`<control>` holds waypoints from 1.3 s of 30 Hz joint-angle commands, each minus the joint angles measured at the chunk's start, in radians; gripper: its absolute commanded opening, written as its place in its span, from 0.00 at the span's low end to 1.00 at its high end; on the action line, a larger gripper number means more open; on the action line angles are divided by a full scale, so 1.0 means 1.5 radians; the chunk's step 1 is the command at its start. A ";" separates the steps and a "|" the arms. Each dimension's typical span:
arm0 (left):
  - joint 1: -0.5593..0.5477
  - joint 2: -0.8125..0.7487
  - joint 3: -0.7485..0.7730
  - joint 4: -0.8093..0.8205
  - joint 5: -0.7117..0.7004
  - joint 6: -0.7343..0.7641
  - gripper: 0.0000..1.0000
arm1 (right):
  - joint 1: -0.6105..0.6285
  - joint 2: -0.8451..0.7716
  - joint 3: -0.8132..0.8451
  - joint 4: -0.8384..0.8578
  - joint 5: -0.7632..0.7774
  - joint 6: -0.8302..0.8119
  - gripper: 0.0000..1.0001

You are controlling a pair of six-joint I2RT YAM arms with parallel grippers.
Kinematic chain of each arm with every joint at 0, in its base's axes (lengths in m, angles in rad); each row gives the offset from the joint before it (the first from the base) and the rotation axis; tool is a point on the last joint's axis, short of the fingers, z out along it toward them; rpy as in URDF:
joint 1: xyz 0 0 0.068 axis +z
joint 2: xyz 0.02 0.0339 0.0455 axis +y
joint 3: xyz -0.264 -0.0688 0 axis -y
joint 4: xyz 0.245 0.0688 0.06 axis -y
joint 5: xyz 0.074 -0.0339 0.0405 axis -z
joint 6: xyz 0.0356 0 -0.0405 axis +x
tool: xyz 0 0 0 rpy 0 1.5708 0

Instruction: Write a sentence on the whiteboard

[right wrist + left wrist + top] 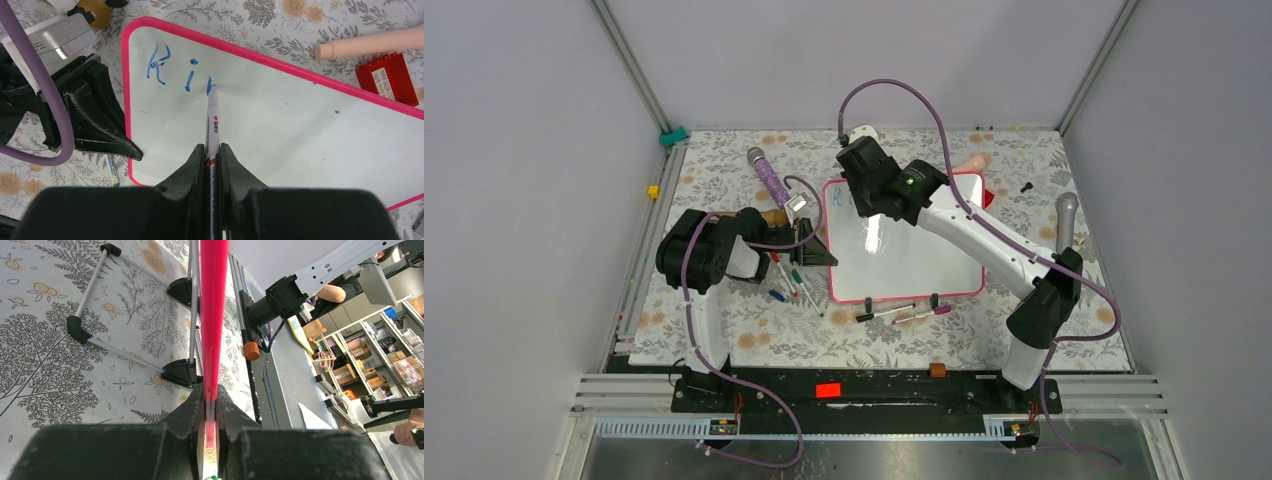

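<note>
The whiteboard [924,262], white with a pink rim, lies in the middle of the floral table. My left gripper [824,254] is shut on its left edge; in the left wrist view the pink rim [214,300] runs straight into the closed gripper [212,401]. My right gripper [869,203] is over the board's far left corner, shut on a white marker [213,122]. The marker's blue tip touches the board [300,130] right of the blue strokes "Ri" [170,67], at a short new stroke. The left gripper also shows in the right wrist view [100,131].
Several loose markers [792,280] lie left of the board and two more [904,313] lie by its black clip feet [869,300]. A purple microphone [769,178], a grey microphone [1065,215], a red block [387,77] and a pink cylinder [370,42] lie around the board.
</note>
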 commanded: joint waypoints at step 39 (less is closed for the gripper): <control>-0.011 -0.011 0.000 0.015 0.060 -0.010 0.00 | -0.023 -0.027 -0.039 -0.017 0.011 0.023 0.00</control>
